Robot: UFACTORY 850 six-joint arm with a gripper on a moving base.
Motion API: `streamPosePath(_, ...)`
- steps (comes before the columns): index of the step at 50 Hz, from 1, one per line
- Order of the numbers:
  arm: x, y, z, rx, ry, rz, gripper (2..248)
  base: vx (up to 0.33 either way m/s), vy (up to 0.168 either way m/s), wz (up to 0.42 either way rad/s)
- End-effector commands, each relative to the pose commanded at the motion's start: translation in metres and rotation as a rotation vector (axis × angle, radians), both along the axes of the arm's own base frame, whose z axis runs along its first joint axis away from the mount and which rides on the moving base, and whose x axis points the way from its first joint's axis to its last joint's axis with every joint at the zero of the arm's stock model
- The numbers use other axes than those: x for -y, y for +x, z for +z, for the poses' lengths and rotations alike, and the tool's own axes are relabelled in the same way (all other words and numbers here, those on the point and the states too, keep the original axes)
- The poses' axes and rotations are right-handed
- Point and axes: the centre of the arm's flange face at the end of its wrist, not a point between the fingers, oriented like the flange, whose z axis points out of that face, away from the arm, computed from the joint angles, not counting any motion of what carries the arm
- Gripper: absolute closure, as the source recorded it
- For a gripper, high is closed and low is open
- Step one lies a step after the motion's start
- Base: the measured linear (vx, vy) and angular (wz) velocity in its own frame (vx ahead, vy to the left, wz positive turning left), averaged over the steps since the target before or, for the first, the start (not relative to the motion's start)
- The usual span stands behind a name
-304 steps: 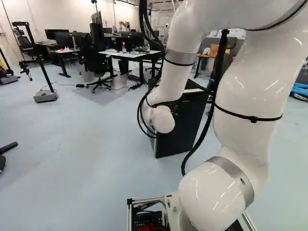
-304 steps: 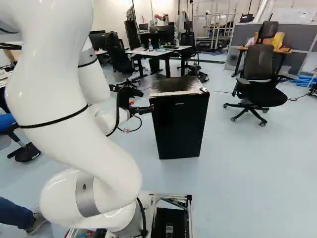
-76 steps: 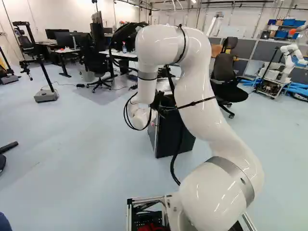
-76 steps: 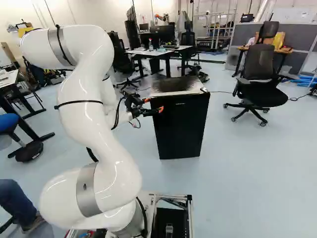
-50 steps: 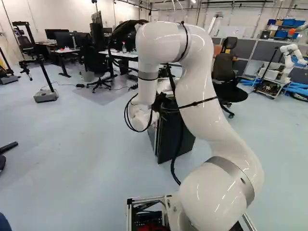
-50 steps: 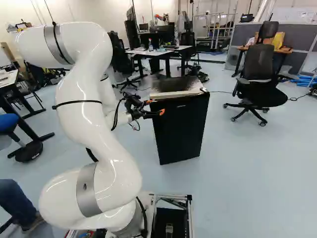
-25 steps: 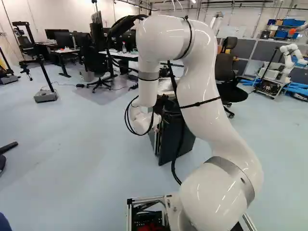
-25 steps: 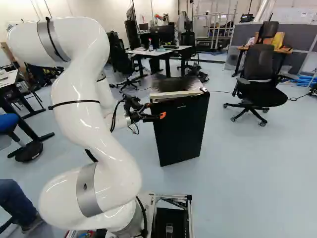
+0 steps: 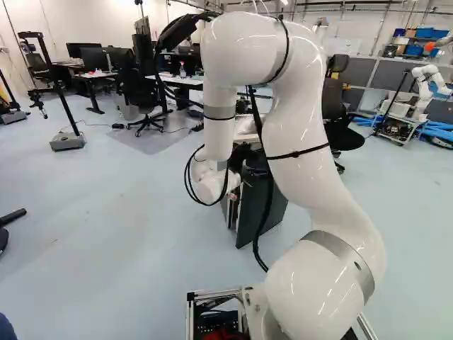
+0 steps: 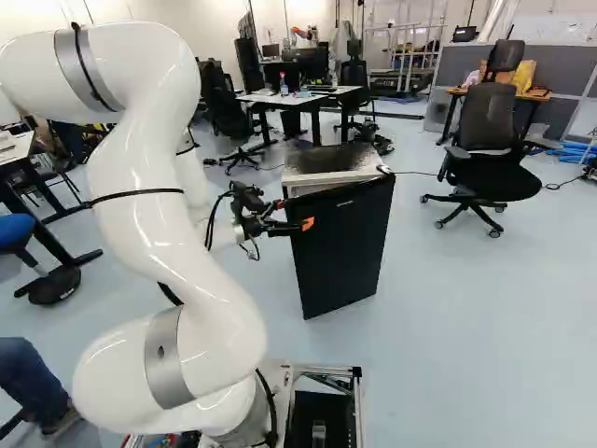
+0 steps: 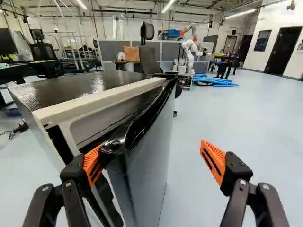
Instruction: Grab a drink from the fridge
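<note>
Orange pads point(image 11: 215, 161) tip the two fingers of the claw point(image 10: 294, 214), which stands spread wide, gripping nothing. One finger sits at the near upper corner of the fridge door point(image 11: 149, 175), on the side facing the cabinet; the other is well apart from it, on the door's outer side, with floor point(image 11: 189, 189) behind it. The black door is ajar, swung out from the fridge point(image 11: 68, 90), so a gap runs between the two along the light rim just ahead of the claw. Behind the claw, the white arm point(image 10: 154, 243) bends up and over from its base joint. Farther ahead, past the fridge, come a black office chair point(image 10: 490, 121), grey partitions point(image 11: 111, 48), blue tubes point(image 11: 213, 81) on the floor and another robot point(image 11: 190, 46), white, on a wheeled stand.
</note>
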Motion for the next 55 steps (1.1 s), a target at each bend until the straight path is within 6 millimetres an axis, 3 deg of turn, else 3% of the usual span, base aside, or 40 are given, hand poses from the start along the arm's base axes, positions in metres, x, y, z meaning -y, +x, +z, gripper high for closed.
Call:
streamPosePath(34, 0.01, -0.046, 0.005, -0.035, -0.049, -0.038, 3, 0.0, 0.0, 0.0)
streamPosePath(55, 0.022, -0.065, 0.007, -0.046, -0.077, -0.086, 3, 0.0, 0.0, 0.0)
